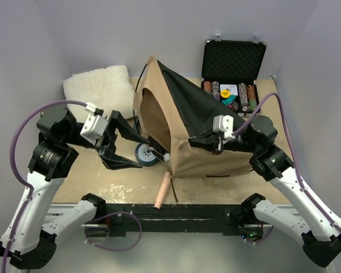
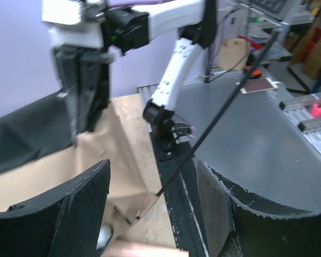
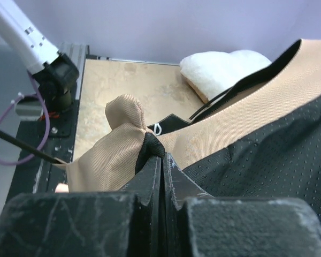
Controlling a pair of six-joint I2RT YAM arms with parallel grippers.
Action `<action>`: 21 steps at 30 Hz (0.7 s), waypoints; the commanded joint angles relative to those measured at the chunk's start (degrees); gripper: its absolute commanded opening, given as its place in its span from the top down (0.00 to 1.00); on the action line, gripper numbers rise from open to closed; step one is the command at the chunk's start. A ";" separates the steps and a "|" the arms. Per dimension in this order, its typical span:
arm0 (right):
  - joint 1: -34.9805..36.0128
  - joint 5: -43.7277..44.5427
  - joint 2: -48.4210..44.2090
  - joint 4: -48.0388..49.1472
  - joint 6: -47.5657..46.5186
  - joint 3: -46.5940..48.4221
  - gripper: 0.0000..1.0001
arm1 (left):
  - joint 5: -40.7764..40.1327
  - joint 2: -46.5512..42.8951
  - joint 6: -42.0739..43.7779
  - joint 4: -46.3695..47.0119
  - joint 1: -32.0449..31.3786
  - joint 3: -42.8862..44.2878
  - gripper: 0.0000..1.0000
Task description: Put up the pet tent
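The pet tent [image 1: 184, 122] stands partly raised mid-table, tan fabric with black mesh and trim. My right gripper [image 1: 200, 138] is shut on a bunched fold of its tan fabric and black trim [image 3: 150, 145], holding the near right side up. My left gripper [image 1: 135, 149] is open and empty, left of the tent's near corner. In the left wrist view a thin dark pole [image 2: 214, 122] runs down between my fingers [image 2: 75, 214] into a tan corner pocket [image 2: 144, 206]. The pole's end also shows in the right wrist view [image 3: 21, 145].
A fluffy white pillow [image 1: 99, 85] lies at the back left. An open black case with poker chips [image 1: 234, 74] stands at the back right. A round blue-white object [image 1: 146, 153] and a pinkish stick [image 1: 162, 192] lie near the front edge.
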 commanded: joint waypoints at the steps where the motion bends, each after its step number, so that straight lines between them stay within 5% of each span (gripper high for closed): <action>1: 0.14 4.35 1.03 11.68 11.10 0.15 1.00 | -0.05 4.39 -10.66 11.61 -7.77 4.01 0.30; 10: 0.14 7.17 5.86 13.80 12.43 3.66 1.00 | -1.64 9.77 -16.98 20.58 -23.61 6.15 0.37; 15: 0.14 8.31 6.22 13.89 12.25 3.93 1.00 | 0.55 8.28 -18.22 22.69 -26.25 1.14 0.50; 21: 0.14 8.92 6.74 13.10 11.37 4.72 1.00 | 2.58 5.73 -16.11 21.81 -26.87 -1.15 0.54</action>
